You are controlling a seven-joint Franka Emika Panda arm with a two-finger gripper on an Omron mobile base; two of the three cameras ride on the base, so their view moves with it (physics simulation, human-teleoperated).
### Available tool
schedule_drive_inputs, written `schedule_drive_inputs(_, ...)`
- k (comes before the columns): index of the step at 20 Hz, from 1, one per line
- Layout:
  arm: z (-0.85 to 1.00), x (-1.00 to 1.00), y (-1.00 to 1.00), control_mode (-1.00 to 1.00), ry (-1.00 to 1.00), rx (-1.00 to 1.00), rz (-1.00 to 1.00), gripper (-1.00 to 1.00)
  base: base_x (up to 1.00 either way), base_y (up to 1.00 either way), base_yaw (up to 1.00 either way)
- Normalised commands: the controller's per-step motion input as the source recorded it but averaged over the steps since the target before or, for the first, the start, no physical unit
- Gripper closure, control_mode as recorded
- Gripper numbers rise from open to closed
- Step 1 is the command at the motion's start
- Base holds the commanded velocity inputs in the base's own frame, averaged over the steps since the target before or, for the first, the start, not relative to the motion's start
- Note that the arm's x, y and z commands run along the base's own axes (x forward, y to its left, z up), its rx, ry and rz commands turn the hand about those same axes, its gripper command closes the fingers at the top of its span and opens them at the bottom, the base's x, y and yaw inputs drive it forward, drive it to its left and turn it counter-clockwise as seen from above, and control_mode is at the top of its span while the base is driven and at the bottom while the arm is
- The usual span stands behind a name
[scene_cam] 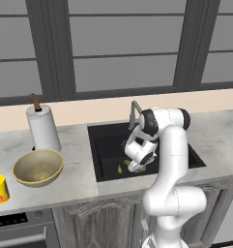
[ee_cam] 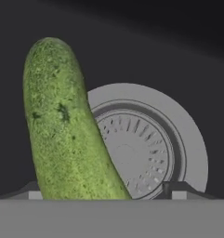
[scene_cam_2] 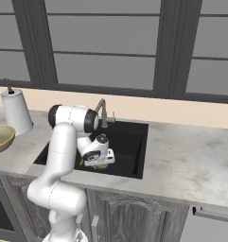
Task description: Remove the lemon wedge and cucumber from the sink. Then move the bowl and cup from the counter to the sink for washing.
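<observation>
Gripper [scene_cam: 136, 167] lowered into the sink [scene_cam: 104, 145], poised over the cucumber [ee_cam: 62, 125], which lies on the black basin floor partly across the drain [ee_cam: 146, 148]. The 2 fingertips [ee_cam: 32, 191] stand apart, 1 on each side, not yet closed. The cucumber looks stiff, light and rounded, so likely to roll; a grip across its middle seems safest.

Soft even rendered light; dim sink [scene_cam: 104, 145]; slightly coarse resolution
</observation>
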Motion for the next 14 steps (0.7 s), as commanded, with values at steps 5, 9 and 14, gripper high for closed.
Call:
schedule_drive_inputs(5, -0.13, 0.00, 0.01, -1.00, 0.04, 0.00, 0.00, 1.00, 0.00, 0.00, 0.00)
schedule_drive_inputs(9, -0.11, 0.00, 0.00, -1.00, 0.05, 0.01, 0.00, 1.00, 0.00, 0.00, 0.00)
schedule_drive_inputs(14, -0.02, -0.07, 0.00, -1.00, 0.04, 0.06, 0.00, 1.00, 0.00, 0.00, 0.00)
